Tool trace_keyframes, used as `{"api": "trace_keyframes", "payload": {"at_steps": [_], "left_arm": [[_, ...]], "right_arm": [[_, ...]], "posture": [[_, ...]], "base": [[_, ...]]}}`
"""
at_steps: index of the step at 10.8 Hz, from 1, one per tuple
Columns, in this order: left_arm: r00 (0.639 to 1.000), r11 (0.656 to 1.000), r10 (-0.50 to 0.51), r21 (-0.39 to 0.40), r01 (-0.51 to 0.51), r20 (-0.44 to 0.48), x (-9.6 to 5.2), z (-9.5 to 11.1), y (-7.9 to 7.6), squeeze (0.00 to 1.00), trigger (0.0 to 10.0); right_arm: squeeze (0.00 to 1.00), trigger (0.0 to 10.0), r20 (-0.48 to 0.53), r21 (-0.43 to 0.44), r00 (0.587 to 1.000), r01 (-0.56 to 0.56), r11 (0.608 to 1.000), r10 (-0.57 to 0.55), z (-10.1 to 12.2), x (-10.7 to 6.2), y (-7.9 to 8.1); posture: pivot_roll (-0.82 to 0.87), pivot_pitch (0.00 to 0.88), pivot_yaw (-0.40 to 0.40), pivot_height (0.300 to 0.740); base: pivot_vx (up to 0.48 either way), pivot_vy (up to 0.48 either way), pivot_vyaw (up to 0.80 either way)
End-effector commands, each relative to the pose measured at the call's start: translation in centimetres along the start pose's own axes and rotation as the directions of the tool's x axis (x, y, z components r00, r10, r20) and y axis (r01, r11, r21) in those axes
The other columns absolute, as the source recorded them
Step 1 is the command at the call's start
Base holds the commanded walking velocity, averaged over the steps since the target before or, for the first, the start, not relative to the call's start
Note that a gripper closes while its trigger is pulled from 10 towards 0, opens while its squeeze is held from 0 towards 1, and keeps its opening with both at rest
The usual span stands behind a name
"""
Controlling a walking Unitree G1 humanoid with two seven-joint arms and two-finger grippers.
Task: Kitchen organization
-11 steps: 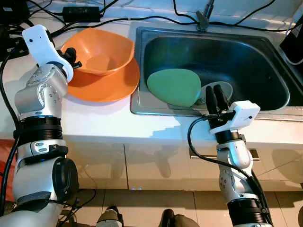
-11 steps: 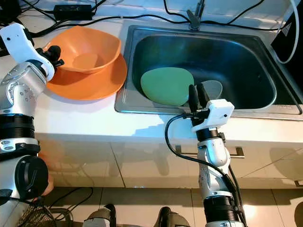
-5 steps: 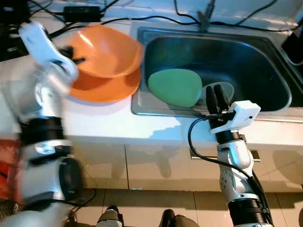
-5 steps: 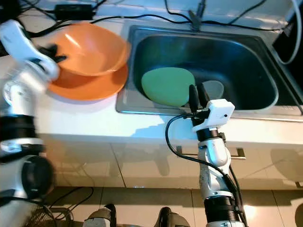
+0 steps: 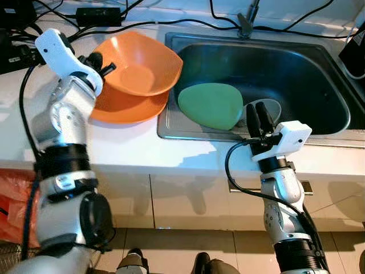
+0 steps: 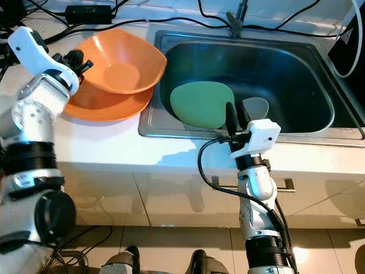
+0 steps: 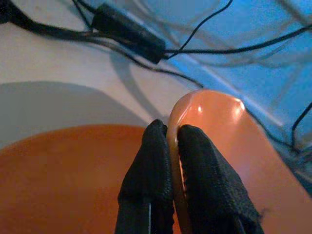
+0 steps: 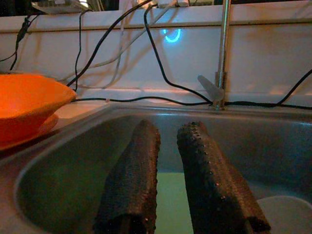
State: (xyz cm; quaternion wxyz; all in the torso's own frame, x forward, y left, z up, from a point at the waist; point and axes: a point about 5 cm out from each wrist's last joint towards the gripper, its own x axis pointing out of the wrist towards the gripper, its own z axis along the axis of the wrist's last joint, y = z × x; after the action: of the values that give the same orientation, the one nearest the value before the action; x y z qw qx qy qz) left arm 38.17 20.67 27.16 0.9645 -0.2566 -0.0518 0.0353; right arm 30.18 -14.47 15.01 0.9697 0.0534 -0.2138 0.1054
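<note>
Two grippers | left gripper (image 7: pixel 168 146) clamped on bowl (image 5: pixel 142 65) rim, bowl tilted over orange plate (image 5: pixel 122 107) on counter (image 5: pixel 131 151) | green plate (image 5: pixel 210 105) in sink (image 5: pixel 319 128) | right gripper (image 5: pixel 258 116) at sink's front edge, fingers slightly apart, holding nothing

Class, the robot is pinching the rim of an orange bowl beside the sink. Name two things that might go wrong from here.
1. The left gripper pinches only the thin rim of the orange bowl, so the tilted bowl might slip free.
2. The bowl overhangs the sink edge; it might drop onto the green plate below.
</note>
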Motion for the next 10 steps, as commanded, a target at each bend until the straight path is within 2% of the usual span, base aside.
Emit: {"api": "trace_keyframes", "payload": {"at_steps": [1, 2, 7, 10], "left_arm": [[0.998, 0.999, -0.033, -0.001, 0.033, 0.05, -0.3, 0.2, -0.5, 0.0, 10.0], [0.989, 0.996, -0.081, -0.027, 0.085, 0.12, -0.7, 1.1, -1.2, 0.0, 10.0], [0.962, 0.979, -0.156, -0.095, 0.181, 0.226, -2.0, 0.7, -2.3, 0.0, 10.0], [0.905, 0.949, -0.28, -0.05, 0.312, 0.319, -3.4, 0.3, -5.2, 0.0, 10.0]], "right_arm": [[0.0, 10.0, -0.184, 0.022, 0.983, 0.014, 1.0, -0.01, -3.2, -2.0, 0.0], [0.0, 10.0, -0.183, 0.023, 0.983, 0.015, 1.0, -0.01, -3.2, -2.0, 0.0], [0.0, 10.0, -0.184, 0.03, 0.983, 0.014, 0.999, -0.008, -3.3, -2.1, 0.2], [0.0, 10.0, -0.184, 0.032, 0.983, 0.01, 0.999, -0.004, -3.3, -2.0, 0.3]], "posture": [[0.16, 0.18, -0.026, 0.74], [0.16, 0.176, -0.027, 0.74], [0.16, 0.162, -0.024, 0.74], [0.16, 0.163, -0.029, 0.74]], "base": [[0.0, 0.0, 0.0], [0.0, 0.0, 0.0], [0.0, 0.0, 0.0], [0.0, 0.0, 0.0]]}}
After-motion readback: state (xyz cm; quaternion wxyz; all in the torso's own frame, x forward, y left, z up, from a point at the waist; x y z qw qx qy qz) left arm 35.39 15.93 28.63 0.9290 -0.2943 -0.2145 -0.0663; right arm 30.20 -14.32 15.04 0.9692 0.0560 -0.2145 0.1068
